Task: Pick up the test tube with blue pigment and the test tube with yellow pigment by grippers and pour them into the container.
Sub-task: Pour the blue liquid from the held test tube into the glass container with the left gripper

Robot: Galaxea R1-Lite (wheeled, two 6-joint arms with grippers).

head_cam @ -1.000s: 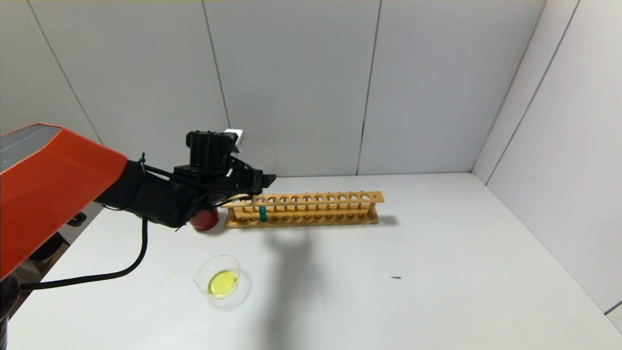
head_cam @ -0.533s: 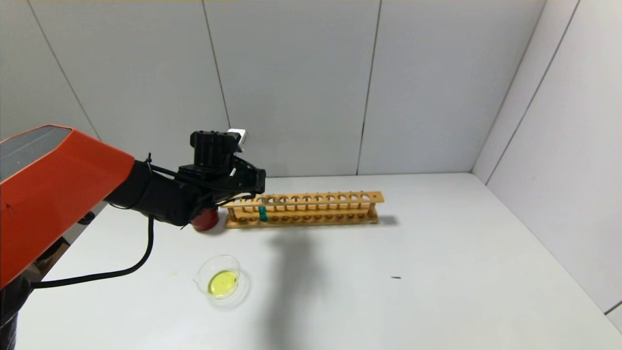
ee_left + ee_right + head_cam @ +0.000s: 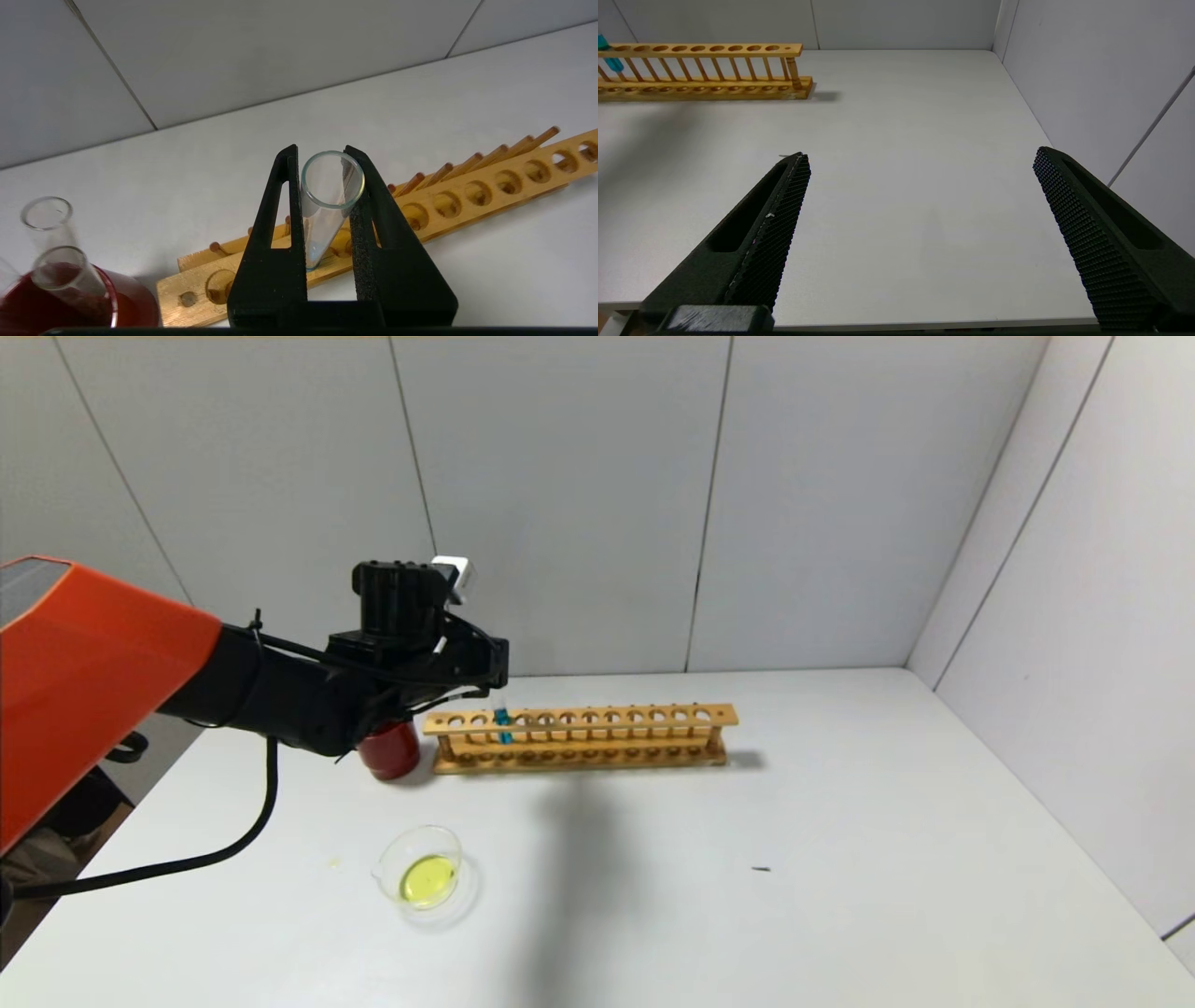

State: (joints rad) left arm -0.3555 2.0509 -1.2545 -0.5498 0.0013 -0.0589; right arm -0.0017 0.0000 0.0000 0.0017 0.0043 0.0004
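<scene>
My left gripper (image 3: 497, 683) is shut on the test tube with blue pigment (image 3: 503, 725) and holds it upright, part-raised out of the wooden rack (image 3: 607, 737). In the left wrist view the tube (image 3: 327, 210) sits clamped between the two black fingers of this gripper (image 3: 322, 168), its blue end still in a rack hole. The container (image 3: 425, 873), a low glass dish holding yellow liquid, stands nearer me on the table. The test tube with yellow pigment is out of view. My right gripper (image 3: 920, 156) is open and empty over the table's near right part.
A dark red cup (image 3: 390, 751) with colourless tubes (image 3: 49, 219) stands at the rack's left end, close under my left arm. The rack also shows in the right wrist view (image 3: 700, 70). Grey walls close the back and right sides. A small dark speck (image 3: 761, 869) lies mid-table.
My left gripper has pulled back a little and risen, and the blue tube has come up with it from the rack's lower bar to the level of the top bar.
</scene>
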